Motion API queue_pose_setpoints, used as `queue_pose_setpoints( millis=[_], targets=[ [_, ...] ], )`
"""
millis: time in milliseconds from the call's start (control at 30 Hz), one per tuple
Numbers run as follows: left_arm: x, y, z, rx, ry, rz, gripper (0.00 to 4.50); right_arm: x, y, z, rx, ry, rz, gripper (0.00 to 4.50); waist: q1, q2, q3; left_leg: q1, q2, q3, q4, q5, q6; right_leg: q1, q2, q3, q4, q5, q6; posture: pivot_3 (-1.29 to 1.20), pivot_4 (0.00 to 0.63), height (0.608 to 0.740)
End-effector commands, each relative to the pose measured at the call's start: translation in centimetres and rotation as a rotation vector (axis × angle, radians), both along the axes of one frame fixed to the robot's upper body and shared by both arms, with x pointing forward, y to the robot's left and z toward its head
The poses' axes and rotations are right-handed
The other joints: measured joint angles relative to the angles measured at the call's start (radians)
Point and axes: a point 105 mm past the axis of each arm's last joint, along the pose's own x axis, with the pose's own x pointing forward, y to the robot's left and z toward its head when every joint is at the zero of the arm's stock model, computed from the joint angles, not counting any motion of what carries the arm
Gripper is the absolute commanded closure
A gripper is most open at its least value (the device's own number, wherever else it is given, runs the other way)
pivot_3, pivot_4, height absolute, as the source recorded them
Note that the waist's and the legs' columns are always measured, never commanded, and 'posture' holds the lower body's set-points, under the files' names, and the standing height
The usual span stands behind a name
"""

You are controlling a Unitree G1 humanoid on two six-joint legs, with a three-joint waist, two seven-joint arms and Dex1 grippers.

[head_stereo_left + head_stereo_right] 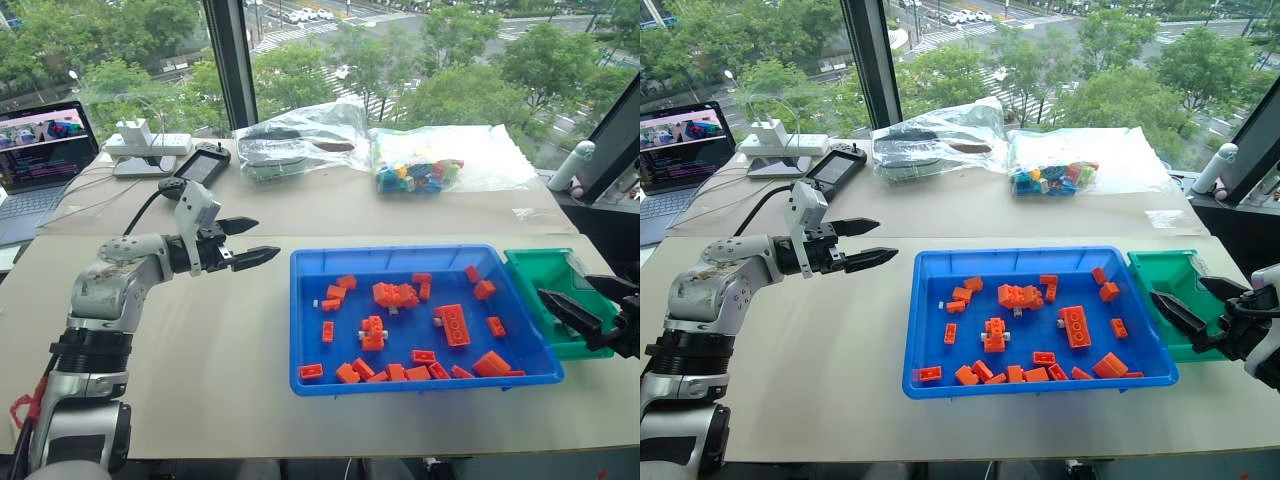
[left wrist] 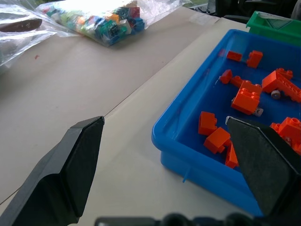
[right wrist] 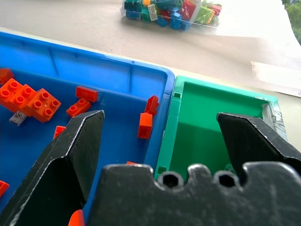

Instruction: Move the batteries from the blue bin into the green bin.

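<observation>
The right claw (image 1: 1188, 303) is hanging wide open over the green bin (image 1: 1171, 276) (lower right), beside the blue bin (image 1: 940, 268).

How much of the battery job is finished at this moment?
Done: I cannot tell; the part of the green bin that shows holds no battery. In hand: nothing; the left end effector and the right end effector are both open. Left: batteries still lie among orange bricks in the blue bin.
</observation>
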Motion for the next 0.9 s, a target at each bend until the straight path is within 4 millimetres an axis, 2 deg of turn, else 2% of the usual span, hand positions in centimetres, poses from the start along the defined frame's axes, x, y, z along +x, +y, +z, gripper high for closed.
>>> queue_pose_setpoints(
  millis=[33, 167, 300, 467, 567, 700, 767, 833, 900],
  targets=[
    [-0.5, -0.3, 1.3, 0.026, -0.024, -0.069, 0.0, -0.2, 0.6, 1.5, -0.049, -0.031, 0.025, 0.03, 0.0, 0.0, 0.0, 0.0, 0.0, 0.0, 0.0, 0.0, 0.0, 0.0, 0.0, 0.0, 0.0, 0.0, 0.0, 0.0, 0.15, 0.732],
    [-1.9, -1.1, 3.2, 0.068, 0.01, -0.239, 0.0, -0.1, 2.2, 2.7, -0.08, -0.003, 0.096, 0.03, -0.001, 0.0, 0.0, 0.0, 0.0, 0.0, 0.0, 0.0, 0.0, 0.0, 0.0, 0.0, 0.0, 0.0, 0.0, 0.0, 0.15, 0.732],
    [-3.3, -1.5, 2.8, 0.258, 0.019, -0.38, 0.0, 0.2, 4.3, 3.4, -0.167, 0.052, 0.196, 0.03, -0.004, 0.0, 0.0, 0.0, 0.0, 0.001, 0.0, 0.0, 0.0, 0.0, 0.0, 0.0, 0.0, 0.0, 0.0, 0.0, 0.15, 0.732],
    [-3.7, -1.9, 4.1, 0.31, -0.007, -0.44, 0.0, 0.7, 7.5, 3.4, -0.319, 0.162, 0.355, 0.03, -0.002, 0.0, 0.0, -0.001, 0.0, 0.003, 0.001, -0.001, 0.002, 0.001, 0.002, 0.0, -0.001, 0.0, 0.0, 0.0, 0.15, 0.732],
    [-4.3, -2.5, 4.0, 0.312, -0.004, -0.476, 0.0, 0.9, 8.6, 2.6, -0.406, 0.238, 0.426, 0.03, -0.002, 0.0, 0.0, -0.005, 0.001, 0.002, 0.003, -0.001, 0.002, 0.0, 0.003, 0.0, -0.002, 0.0, 0.0, 0.0, 0.15, 0.732],
    [-4.8, -3.5, 4.1, 0.278, -0.007, -0.501, 0.0, 1.7, 9.4, 1.5, -0.441, 0.276, 0.472, 0.03, -0.002, 0.0, 0.0, -0.007, 0.001, 0.0, 0.003, -0.001, 0.002, -0.001, 0.004, 0.0, -0.003, 0.0, 0.0, 0.0, 0.15, 0.732],
    [-4.9, -4.0, 3.9, 0.27, -0.013, -0.508, 0.0, 2.2, 10.2, 0.2, -0.424, 0.31, 0.501, 0.03, -0.002, 0.0, 0.0, -0.008, 0.001, -0.001, 0.004, -0.001, 0.002, -0.001, 0.004, 0.0, -0.002, 0.0, 0.0, 0.0, 0.15, 0.732],
    [-5.0, -4.4, 3.9, 0.252, -0.021, -0.505, 0.0, 3.1, 10.1, -0.8, -0.355, 0.33, 0.461, 0.03, -0.002, 0.0, 0.0, -0.008, 0.001, -0.002, 0.005, -0.001, 0.002, -0.001, 0.005, 0.0, -0.002, 0.0, 0.0, 0.0, 0.15, 0.732],
    [-5.1, -4.6, 3.7, 0.244, -0.025, -0.499, 0.0, 4.9, 8.5, -1.3, -0.216, 0.346, 0.276, 0.03, -0.003, 0.0, 0.0, -0.008, 0.002, -0.004, 0.005, -0.001, 0.002, -0.001, 0.006, 0.0, -0.002, 0.0, 0.0, 0.0, 0.15, 0.732]
  ],
)
